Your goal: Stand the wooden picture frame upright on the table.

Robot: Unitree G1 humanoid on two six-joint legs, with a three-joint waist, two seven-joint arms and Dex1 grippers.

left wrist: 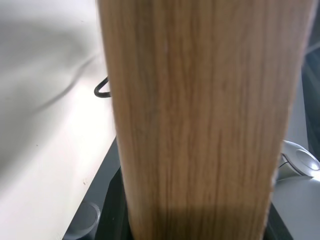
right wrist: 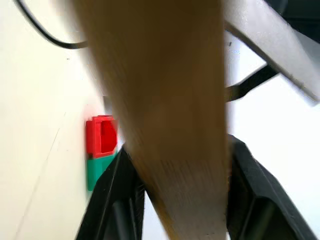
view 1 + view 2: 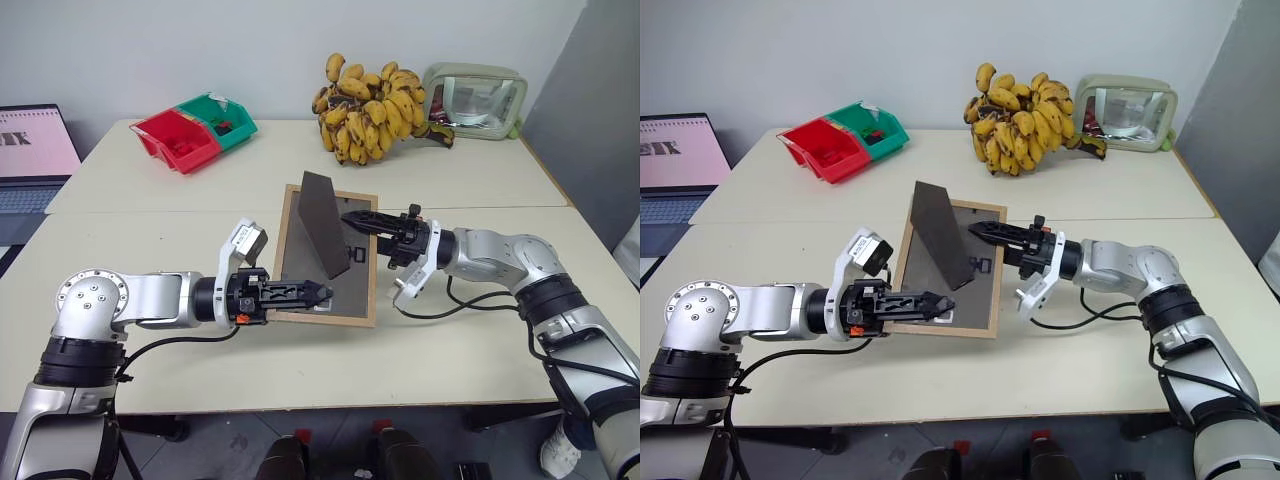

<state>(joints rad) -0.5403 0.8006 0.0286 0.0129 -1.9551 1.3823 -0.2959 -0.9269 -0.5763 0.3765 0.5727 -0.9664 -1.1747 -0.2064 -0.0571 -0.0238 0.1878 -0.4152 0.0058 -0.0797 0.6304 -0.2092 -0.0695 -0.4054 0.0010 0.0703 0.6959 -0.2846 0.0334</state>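
Note:
The wooden picture frame (image 3: 345, 318) is held over the middle of the table (image 3: 180, 235), its dark back panel facing up and its stand (image 3: 322, 225) sticking up from it. My left gripper (image 3: 322, 293) comes in level from the left and is shut on the frame's left edge; the light-wood rim (image 1: 200, 125) sits between its fingers. From the right, my right gripper (image 3: 352, 219) is shut on the frame's right rim (image 2: 165, 125), with a black finger (image 2: 112, 200) on either side. The picture side is hidden.
A bunch of bananas (image 3: 375, 105) and a pale green-rimmed shiny case (image 3: 475, 98) lie at the back. Red (image 3: 175, 138) and green (image 3: 220, 118) bins stand back left. A laptop (image 3: 30, 160) sits off the table's left edge. A black cable (image 3: 450, 310) hangs under my right wrist.

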